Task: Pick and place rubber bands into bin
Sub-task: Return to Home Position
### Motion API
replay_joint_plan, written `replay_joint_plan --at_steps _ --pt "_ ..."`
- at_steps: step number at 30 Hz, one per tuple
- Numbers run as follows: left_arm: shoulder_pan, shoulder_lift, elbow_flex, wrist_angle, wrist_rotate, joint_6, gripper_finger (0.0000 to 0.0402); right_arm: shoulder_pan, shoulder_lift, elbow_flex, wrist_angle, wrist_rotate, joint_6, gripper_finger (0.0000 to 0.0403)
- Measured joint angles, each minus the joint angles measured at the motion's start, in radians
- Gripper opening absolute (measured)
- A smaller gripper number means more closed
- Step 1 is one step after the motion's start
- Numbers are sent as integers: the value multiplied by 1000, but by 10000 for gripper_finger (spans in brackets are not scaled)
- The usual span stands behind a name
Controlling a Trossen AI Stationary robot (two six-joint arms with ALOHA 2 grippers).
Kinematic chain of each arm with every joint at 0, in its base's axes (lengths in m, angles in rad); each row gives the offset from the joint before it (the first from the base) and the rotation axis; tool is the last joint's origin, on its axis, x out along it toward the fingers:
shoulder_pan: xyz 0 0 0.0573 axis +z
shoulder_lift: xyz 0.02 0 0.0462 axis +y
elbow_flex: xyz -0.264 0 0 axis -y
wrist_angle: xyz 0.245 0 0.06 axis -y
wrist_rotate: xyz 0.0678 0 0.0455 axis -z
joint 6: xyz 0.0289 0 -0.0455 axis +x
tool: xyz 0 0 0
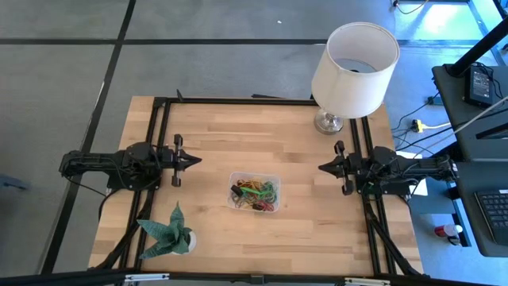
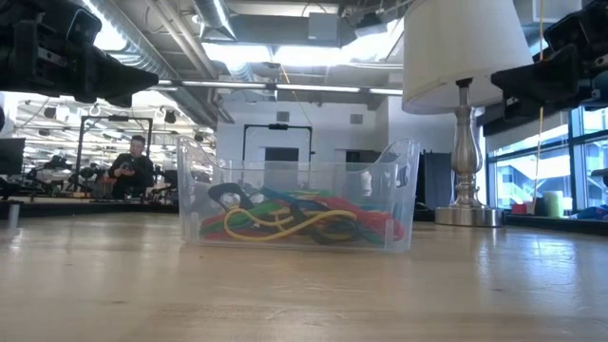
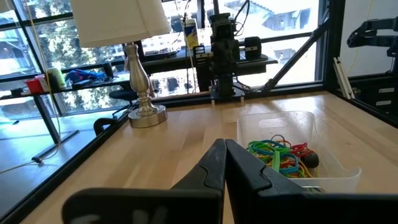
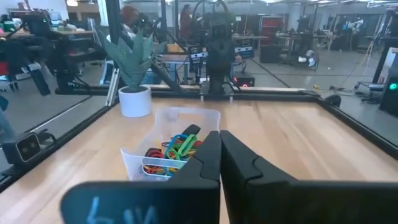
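Shows left end effector (image 1: 195,160) and right end effector (image 1: 322,168), closed and empty, flanking the bin (image 1: 254,174) of rubber bands (image 1: 255,195) at frame centre.

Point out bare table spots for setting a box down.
Bare: the strip between left arm and lamp, and the corner between bin and right arm on the plant side. Crowded: the middle, where both arms' shut jaws flank the bin.
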Motion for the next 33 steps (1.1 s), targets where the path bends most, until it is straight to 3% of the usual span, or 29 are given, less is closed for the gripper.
replay_joint_plan --at_steps 6,33 --pt "0 0 0 0 0 0 2 0 1 0 -3 45 -3 9" --pt "0 0 0 0 0 0 2 0 2 0 -2 46 2 19"
